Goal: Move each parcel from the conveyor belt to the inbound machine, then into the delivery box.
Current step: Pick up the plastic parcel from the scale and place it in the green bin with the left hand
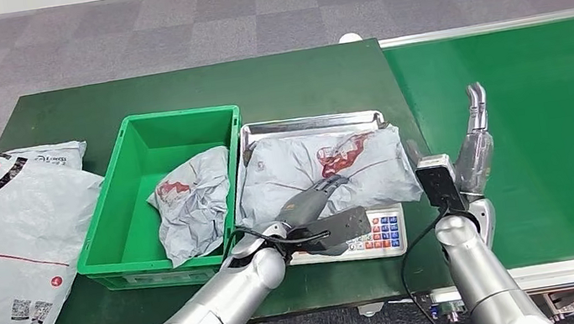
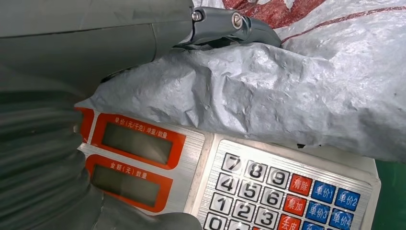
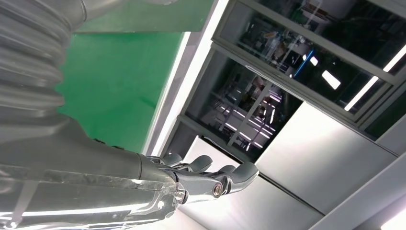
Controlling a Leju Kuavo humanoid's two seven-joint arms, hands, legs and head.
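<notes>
The crumpled grey plastic parcel with red print (image 1: 319, 170) lies on the steel-topped weighing scale (image 1: 378, 234), just right of the green plastic crate (image 1: 108, 238), which already contains a similar grey parcel (image 1: 192, 205). The left hand (image 1: 320, 208) rests on the near edge; its fingers have not closed. It should gather enough film, lift clear of the crate wall, then move left. The right hand (image 1: 475, 140) holds nothing, fingers extended, above the green conveyor belt (image 1: 551, 133).

Left hand (image 1: 315, 205) rests on the grey parcel (image 1: 322, 165) atop the scale (image 1: 374, 234).
</notes>
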